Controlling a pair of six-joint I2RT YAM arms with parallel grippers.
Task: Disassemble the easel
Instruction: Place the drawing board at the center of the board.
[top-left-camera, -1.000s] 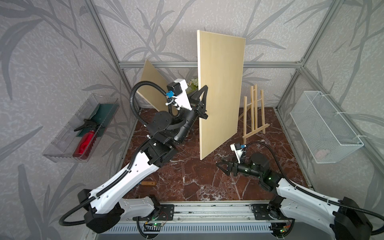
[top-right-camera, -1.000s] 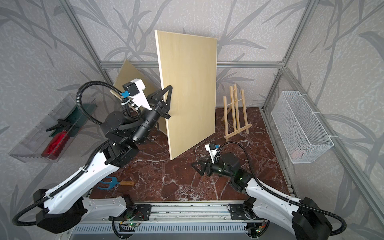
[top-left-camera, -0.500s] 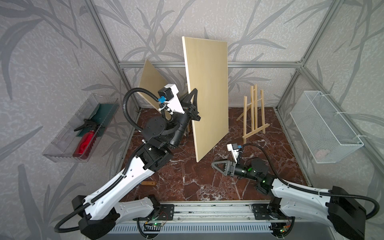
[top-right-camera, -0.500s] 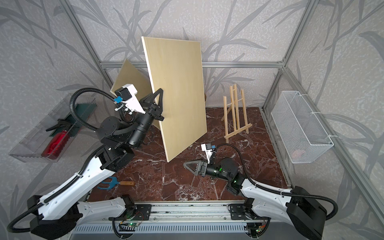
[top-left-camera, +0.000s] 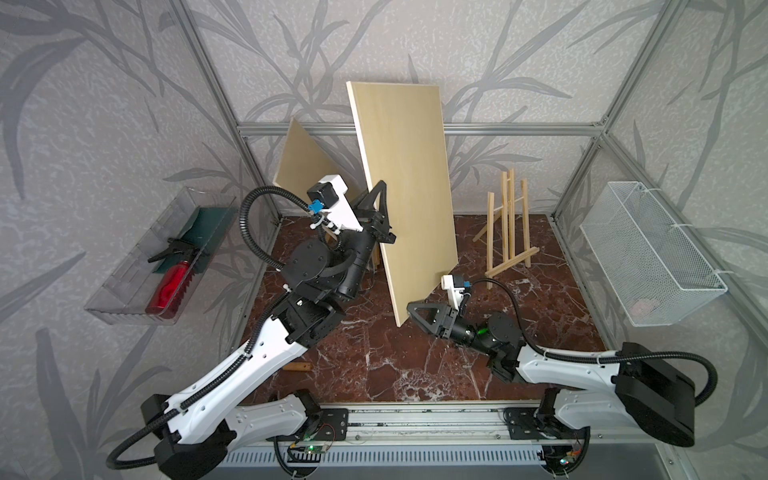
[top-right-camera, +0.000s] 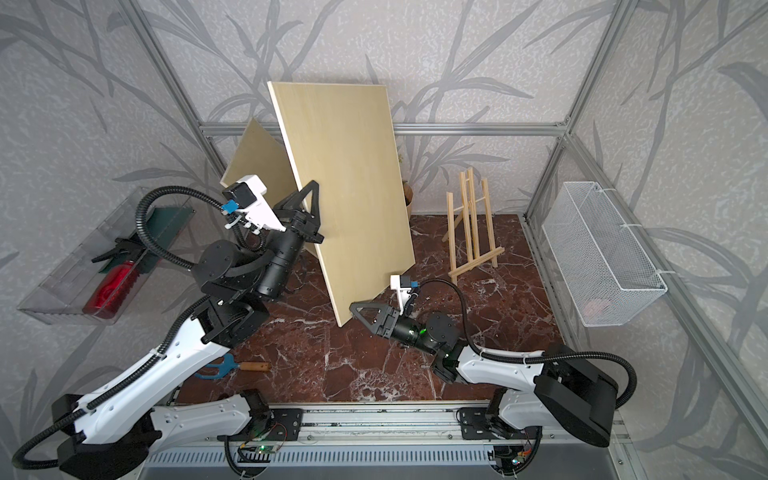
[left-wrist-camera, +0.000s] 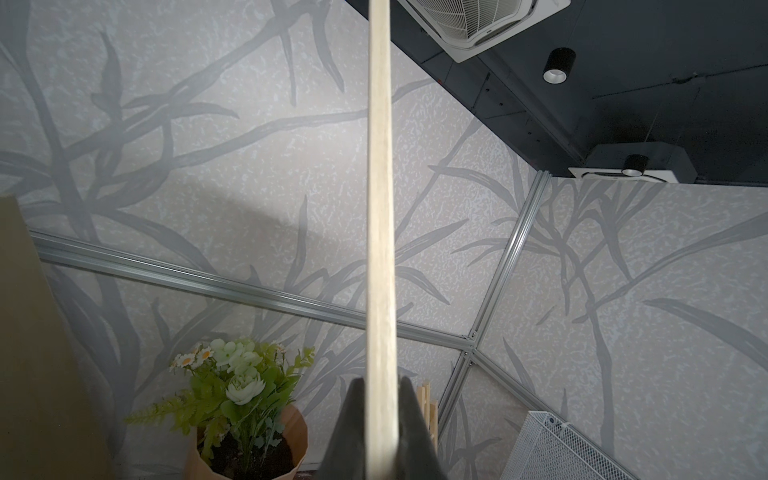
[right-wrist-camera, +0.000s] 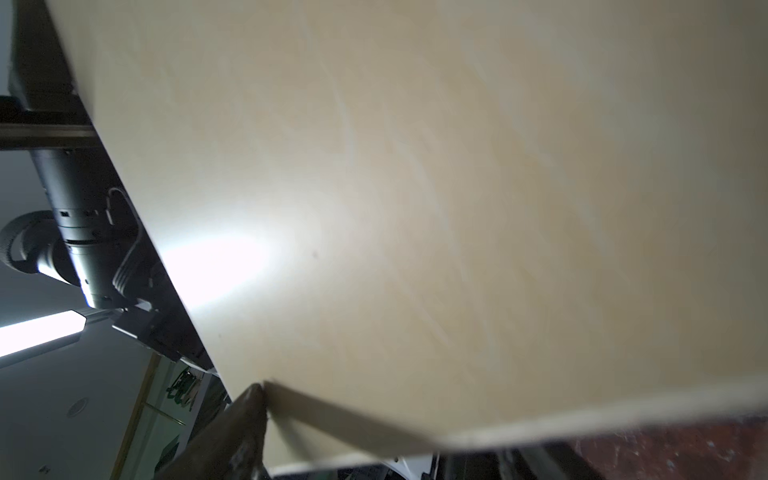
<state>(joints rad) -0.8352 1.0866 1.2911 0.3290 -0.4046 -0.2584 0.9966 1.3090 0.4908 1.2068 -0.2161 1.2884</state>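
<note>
Above the tabletop (top-left-camera: 374, 353), board (top-left-camera: 407, 174): hanging tilted, apart from the easel (top-left-camera: 509, 232), presumably freeing the frame for dismantling.
left pincer (top-left-camera: 379, 195): clamping the board's side edge, bearing its weight.
right pincer (top-left-camera: 415, 311): standing open at the board's lower corner, probably steadying it.
easel: standing bare at the back right, showing pale slats and a front ledge.

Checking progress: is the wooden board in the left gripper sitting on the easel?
No, the wooden board is held up clear in the left gripper, while the easel stands bare by the back wall, apart from it.
</note>
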